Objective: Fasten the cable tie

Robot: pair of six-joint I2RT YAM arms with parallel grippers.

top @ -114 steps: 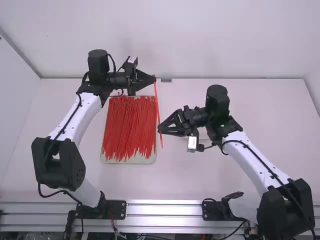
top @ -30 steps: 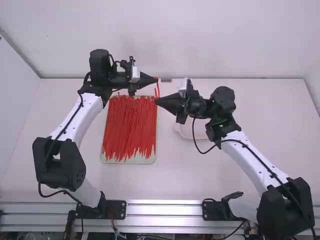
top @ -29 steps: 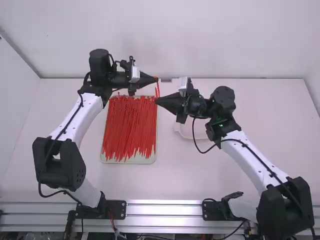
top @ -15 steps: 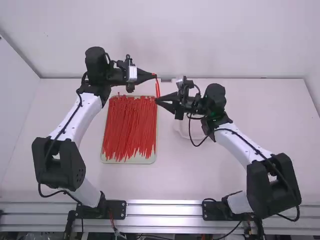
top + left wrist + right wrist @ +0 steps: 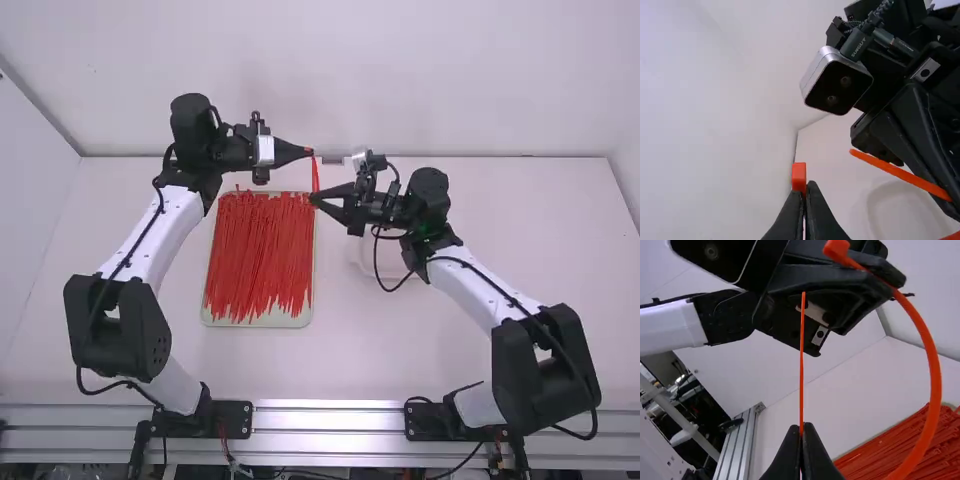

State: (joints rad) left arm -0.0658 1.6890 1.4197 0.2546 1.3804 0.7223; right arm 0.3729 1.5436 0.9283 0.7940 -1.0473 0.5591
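Note:
A single red cable tie (image 5: 315, 176) is held in the air between both grippers, above the far right corner of the tray. My left gripper (image 5: 306, 153) is shut on the tie's square head (image 5: 799, 175). My right gripper (image 5: 317, 199) faces it from just below and is shut on the tail end, whose strap (image 5: 802, 365) runs straight up towards the left gripper's fingers (image 5: 840, 275). From the head (image 5: 836, 247) the rest of the tie bends round in a wide arc (image 5: 936, 365). The tail tip lies close to the head; whether it enters the head is hidden.
A flat tray (image 5: 256, 322) holds a pile of several red cable ties (image 5: 260, 250) below the grippers, left of the middle. A white round dish (image 5: 362, 258) lies on the table under the right arm. The table's right half is bare.
The right gripper closed on the tail end and moved level towards the left gripper, bending the tie into a loop. In the last half second little moved.

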